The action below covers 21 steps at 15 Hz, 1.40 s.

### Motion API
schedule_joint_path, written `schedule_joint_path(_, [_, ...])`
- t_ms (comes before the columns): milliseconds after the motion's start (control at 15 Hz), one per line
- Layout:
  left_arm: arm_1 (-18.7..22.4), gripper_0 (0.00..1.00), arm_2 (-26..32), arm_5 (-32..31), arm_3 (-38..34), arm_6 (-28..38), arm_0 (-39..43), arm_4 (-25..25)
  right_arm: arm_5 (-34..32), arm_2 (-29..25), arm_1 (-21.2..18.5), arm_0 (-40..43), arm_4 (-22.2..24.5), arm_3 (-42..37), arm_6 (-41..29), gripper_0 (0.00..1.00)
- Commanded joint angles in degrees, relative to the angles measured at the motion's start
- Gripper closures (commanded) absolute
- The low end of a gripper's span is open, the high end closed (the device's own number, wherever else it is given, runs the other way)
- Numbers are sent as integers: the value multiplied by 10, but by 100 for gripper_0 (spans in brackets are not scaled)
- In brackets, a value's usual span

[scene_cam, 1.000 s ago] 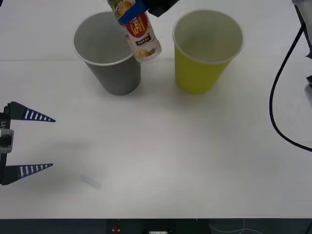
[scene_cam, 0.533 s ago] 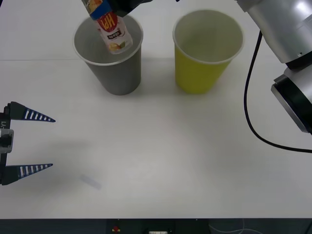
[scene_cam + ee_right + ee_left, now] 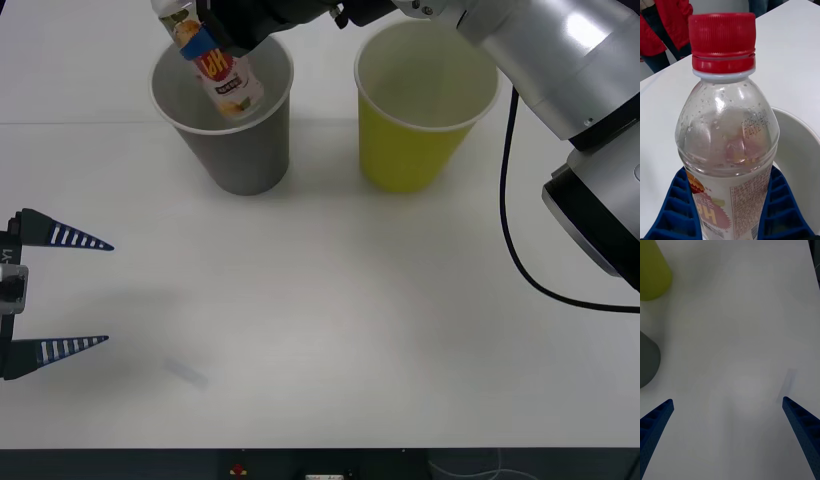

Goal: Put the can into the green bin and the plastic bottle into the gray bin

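The right gripper [image 3: 728, 221], jaws clamped on the plastic bottle [image 3: 215, 68] (tilted), holds it over the gray bin [image 3: 235, 150]; the left gripper [image 3: 65, 292] waits with jaws apart.

The front camera is looking down on the table [image 3: 330, 330]; only the right wrist camera is sitting close to the gray bin [image 3: 225, 135].

The clear plastic bottle [image 3: 728, 142] wore a red cap and an orange-and-white label; blue ribbed fingers [image 3: 780, 210] flanked it.
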Motion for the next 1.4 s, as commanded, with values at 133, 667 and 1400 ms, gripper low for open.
schedule_joint_path(133, [0,0,0,0,0,0,0,0,8,0,-1,-1,-5,1,5,2])
schedule_joint_path(667, [0,0,0,0,0,0,0,0,-33,-21,-39,-3,-64,-26,36,0])
schedule_joint_path(1400, [0,0,0,0,0,0,0,0,-134,-161,-271,223,-228,-354,117,0])
